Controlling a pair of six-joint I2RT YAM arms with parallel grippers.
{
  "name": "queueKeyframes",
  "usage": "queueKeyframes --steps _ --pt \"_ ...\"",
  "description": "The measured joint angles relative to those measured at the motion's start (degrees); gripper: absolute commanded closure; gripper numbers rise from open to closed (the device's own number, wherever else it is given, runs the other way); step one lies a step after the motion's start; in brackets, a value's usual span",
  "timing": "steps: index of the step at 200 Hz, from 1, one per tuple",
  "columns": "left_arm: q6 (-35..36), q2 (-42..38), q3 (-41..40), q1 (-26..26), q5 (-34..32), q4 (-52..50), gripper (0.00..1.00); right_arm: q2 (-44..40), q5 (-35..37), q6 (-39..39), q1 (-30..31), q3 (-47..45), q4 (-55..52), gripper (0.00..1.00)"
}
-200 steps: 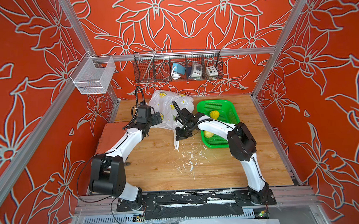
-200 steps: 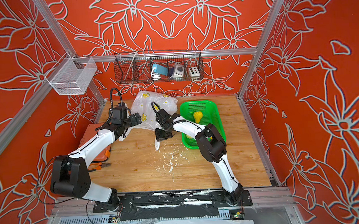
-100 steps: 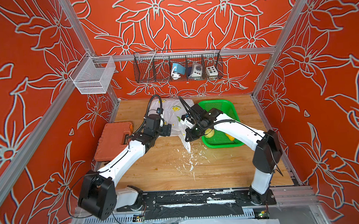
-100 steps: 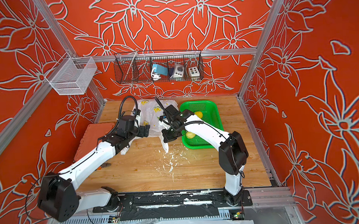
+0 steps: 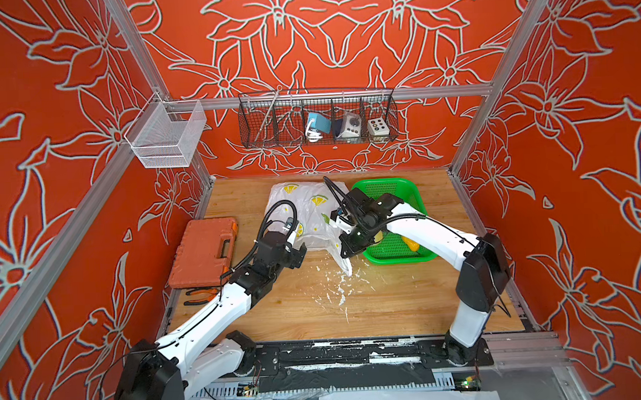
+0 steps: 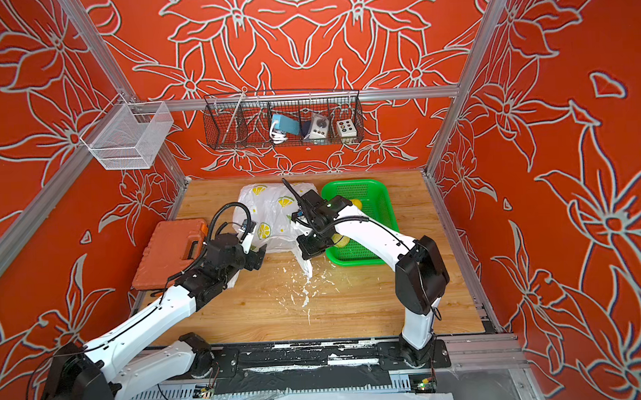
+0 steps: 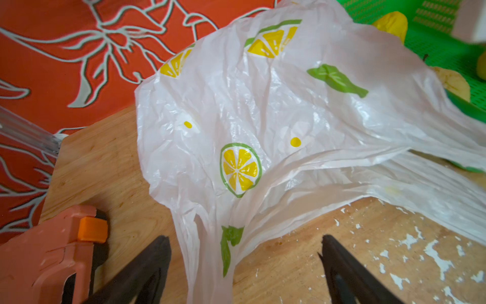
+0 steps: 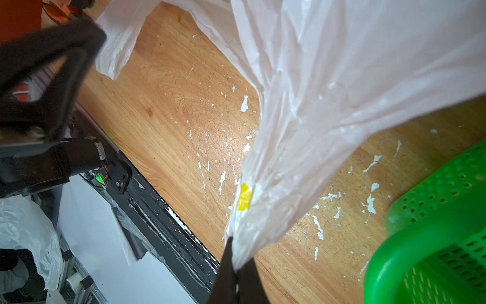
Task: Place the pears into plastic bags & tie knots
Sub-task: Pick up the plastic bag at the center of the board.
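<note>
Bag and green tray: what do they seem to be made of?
The bag looks like thin white plastic film, faintly glossy: it crinkles, creases and is translucent. The green tray is probably rigid moulded plastic: smooth sheen, perforated mesh walls.

No words or numbers can be read anywhere here. The plastic bag only has pictures on it, lemon slices and green leaves, and no letters.

Bright even light; wrist-view edges blurred.
</note>
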Motion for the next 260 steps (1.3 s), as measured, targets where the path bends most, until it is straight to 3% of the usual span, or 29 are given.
queueKeyframes --steps 71,119,132,142,152,178,188,203,212,260 --pt "3.1 7.6 -0.5 -3.5 -2.7 4.4 0.12 -1.8 0.0 -0.2 0.0 -0.7 -0.2 1.00" --pt "4.6 17.0 2.4 -5.2 -6.3 8.8 0.11 -2.1 0.0 -0.2 0.0 -1.4 -0.2 1.00" --pt "4.8 19.8 3.6 -5.7 -8.1 10.5 0.14 -2.1 0.0 -0.2 0.0 -1.4 -0.1 1.00" --pt "5.1 22.1 4.6 -5.9 -9.9 11.7 0.22 -2.1 0.0 -0.2 0.0 -1.4 -0.1 1.00" --pt "5.0 24.3 5.6 -6.1 -11.3 13.0 0.38 -2.1 0.0 -0.2 0.0 -1.4 -0.1 1.00" --pt "5.9 27.7 7.4 -6.2 -12.9 14.3 1.00 -2.1 0.0 -0.2 0.0 -1.4 -0.1 1.00" --pt "5.9 27.9 7.7 -6.2 -12.9 14.3 1.00 -2.1 0.0 -0.2 -0.2 -1.4 -0.1 1.00" --pt "5.7 27.9 8.5 -6.2 -12.8 13.6 1.00 -2.4 0.0 -0.2 -0.7 -1.4 -0.1 0.68" --pt "5.1 27.9 9.6 -6.2 -12.6 12.5 1.00 -3.1 0.0 0.2 -1.4 -1.6 0.1 0.57" --pt "-5.0 27.6 22.0 -6.2 -11.8 -2.8 1.00 -19.5 4.2 5.3 -13.0 -8.0 3.6 0.24"
